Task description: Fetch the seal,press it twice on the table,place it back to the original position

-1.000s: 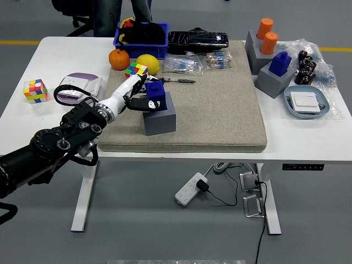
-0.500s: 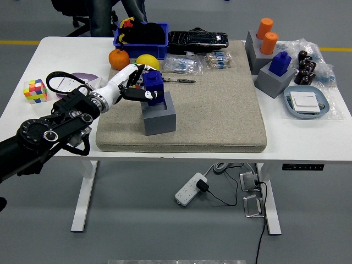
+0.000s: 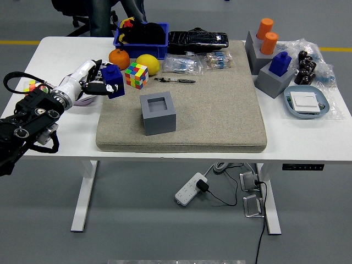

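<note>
The left hand [image 3: 93,82] has its fingers clamped on the blue seal [image 3: 113,81], holding it clear of the counter [image 3: 66,126], apparently just above the mat's [image 3: 220,110] left edge; its grey holder [image 3: 158,113] sits empty, socket upward, ready for the return.
</note>
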